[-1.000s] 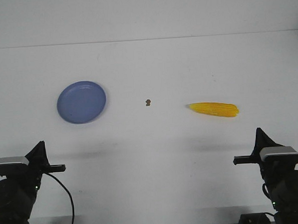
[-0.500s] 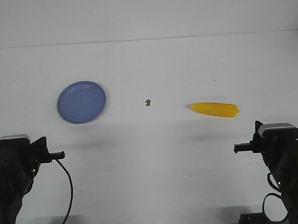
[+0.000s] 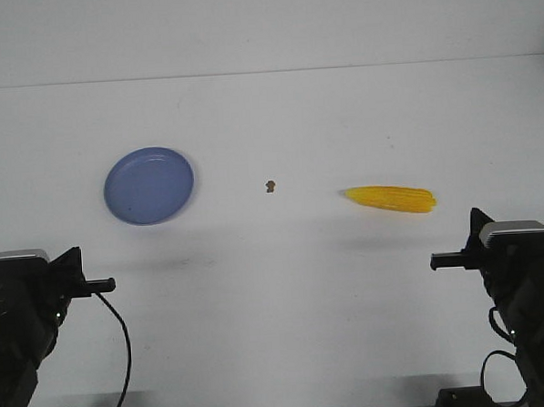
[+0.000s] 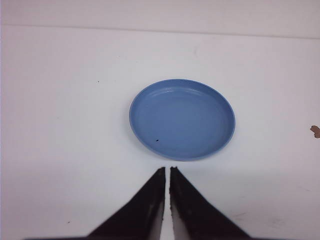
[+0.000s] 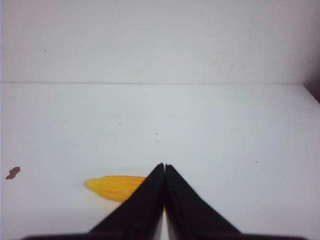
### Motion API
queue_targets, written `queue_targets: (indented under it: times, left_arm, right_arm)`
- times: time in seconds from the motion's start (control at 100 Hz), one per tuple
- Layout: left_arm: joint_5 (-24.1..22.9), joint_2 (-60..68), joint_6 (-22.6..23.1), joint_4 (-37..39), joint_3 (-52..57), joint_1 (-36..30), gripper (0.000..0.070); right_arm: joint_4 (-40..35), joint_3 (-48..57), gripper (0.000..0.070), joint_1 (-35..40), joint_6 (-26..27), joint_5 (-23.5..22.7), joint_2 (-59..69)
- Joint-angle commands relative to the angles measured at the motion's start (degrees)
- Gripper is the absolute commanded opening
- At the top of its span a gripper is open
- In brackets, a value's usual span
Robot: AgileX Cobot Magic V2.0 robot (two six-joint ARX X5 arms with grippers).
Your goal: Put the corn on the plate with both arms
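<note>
The blue plate (image 3: 149, 185) lies empty on the white table at the left. The yellow corn (image 3: 390, 198) lies flat at the right, its tapered end pointing left. My left gripper (image 3: 72, 264) is near the table's front edge, short of the plate and apart from it. In the left wrist view its fingers (image 4: 165, 171) are shut and empty, pointing at the plate (image 4: 182, 118). My right gripper (image 3: 478, 225) is in front of the corn's right end. In the right wrist view it (image 5: 164, 166) is shut and empty, and its fingers hide part of the corn (image 5: 112, 186).
A tiny brown speck (image 3: 270, 186) lies between plate and corn; it also shows in the left wrist view (image 4: 315, 131) and the right wrist view (image 5: 12, 173). A white wall stands behind the table's far edge. A black cable (image 3: 124, 348) hangs by the left arm.
Both arms have tilted and shifted at the table's front, their camera blocks now a little higher. Plate, corn and speck have not moved.
</note>
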Motion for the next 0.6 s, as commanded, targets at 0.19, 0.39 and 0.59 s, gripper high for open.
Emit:
queue_targets:
  times: [0.19,0.39,0.59]
  left_arm:
    - [0.1,0.3,-1.1,0.4,1.0,0.0,0.0585]
    - [0.1,0.3,-1.1,0.4,1.0,0.0,0.0585]
    - [0.1,1.5,-1.1,2.2,1.0,0.0,0.0582]
  right_arm:
    - [-3.4,1.0,0.0061,0.0,0.9,0.0,0.3]
    - [-5.9,1.0,0.0482,0.0,0.9,0.0,0.3]
    - [-5.8,1.0,0.0491,0.0,0.9,0.0,0.3]
